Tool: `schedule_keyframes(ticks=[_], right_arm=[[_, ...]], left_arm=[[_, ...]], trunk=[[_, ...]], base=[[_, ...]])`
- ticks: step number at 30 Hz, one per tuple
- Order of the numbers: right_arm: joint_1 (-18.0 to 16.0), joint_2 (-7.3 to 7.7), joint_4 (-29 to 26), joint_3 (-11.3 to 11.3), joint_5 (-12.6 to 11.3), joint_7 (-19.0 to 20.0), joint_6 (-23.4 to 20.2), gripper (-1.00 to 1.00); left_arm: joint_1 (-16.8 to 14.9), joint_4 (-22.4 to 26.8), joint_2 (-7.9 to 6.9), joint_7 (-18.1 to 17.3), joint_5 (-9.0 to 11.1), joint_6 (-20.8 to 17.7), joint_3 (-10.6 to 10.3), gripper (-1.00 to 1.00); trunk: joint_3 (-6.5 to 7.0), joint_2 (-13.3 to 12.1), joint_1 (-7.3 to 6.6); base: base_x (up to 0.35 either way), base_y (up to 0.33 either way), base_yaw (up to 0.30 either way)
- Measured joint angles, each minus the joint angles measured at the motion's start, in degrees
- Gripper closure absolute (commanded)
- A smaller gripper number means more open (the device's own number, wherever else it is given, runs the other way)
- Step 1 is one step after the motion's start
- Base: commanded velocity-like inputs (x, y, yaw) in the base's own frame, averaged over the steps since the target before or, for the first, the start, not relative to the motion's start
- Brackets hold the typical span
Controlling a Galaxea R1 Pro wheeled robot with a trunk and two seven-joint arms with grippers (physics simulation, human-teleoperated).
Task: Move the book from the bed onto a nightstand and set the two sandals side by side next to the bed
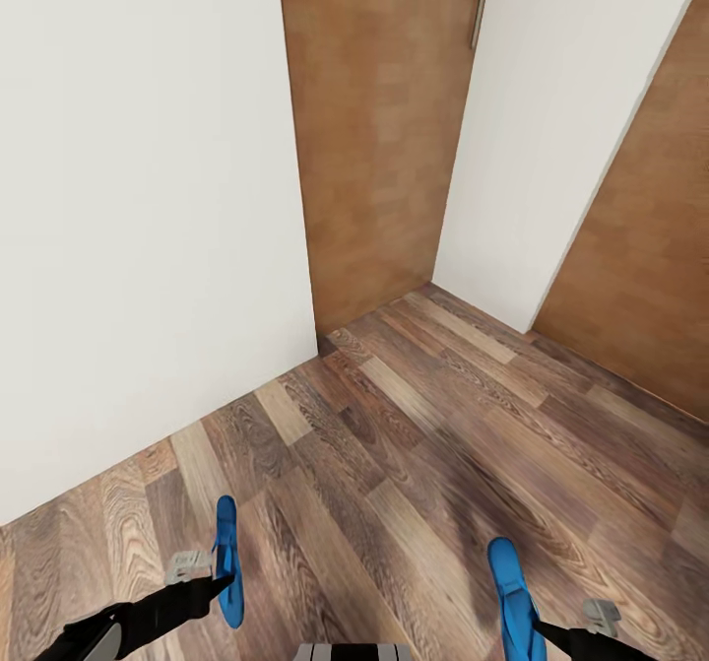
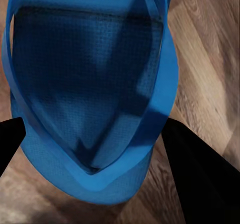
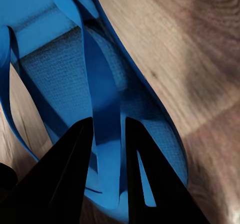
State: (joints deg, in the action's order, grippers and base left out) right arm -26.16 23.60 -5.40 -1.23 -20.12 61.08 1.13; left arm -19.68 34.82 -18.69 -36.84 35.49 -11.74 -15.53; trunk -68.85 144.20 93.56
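I hold a bright blue sandal in each gripper above the wood-plank floor (image 1: 414, 444). In the head view the left sandal (image 1: 228, 543) stands on edge, gripped by my left gripper (image 1: 222, 577). The left wrist view shows this sandal (image 2: 90, 83) up close, with a dark finger (image 2: 200, 179) on either side of its rounded end. The right sandal (image 1: 512, 592) hangs from my right gripper (image 1: 551, 627). In the right wrist view the two fingers (image 3: 75, 174) pinch the sandal's (image 3: 55, 73) strap between them. The bed, book and nightstands are out of view.
A white wall (image 1: 138, 228) runs along the left. A wooden door (image 1: 384, 129) with a handle stands in the corner ahead. Beyond it are another white wall (image 1: 561, 119) and a second wooden panel (image 1: 640, 277) on the right.
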Motion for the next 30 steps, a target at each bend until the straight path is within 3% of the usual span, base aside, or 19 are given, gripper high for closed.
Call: schedule_keyframes(ticks=[26,30], right_arm=[[0.00,-0.47,0.03,-0.01,0.01,-0.22,0.00,1.00],[0.00,-0.50,0.11,0.00,0.01,-2.03,0.02,1.00]], left_arm=[[-0.01,-0.04,0.07,-0.14,0.02,0.00,-0.07,1.00],[0.00,-0.08,0.79,-0.10,0.02,0.00,-0.09,1.00]], trunk=[[5.77,-0.35,-0.67],[6.65,-0.40,-0.77]], base=[[0.000,0.000,0.000],[0.000,0.000,0.000]])
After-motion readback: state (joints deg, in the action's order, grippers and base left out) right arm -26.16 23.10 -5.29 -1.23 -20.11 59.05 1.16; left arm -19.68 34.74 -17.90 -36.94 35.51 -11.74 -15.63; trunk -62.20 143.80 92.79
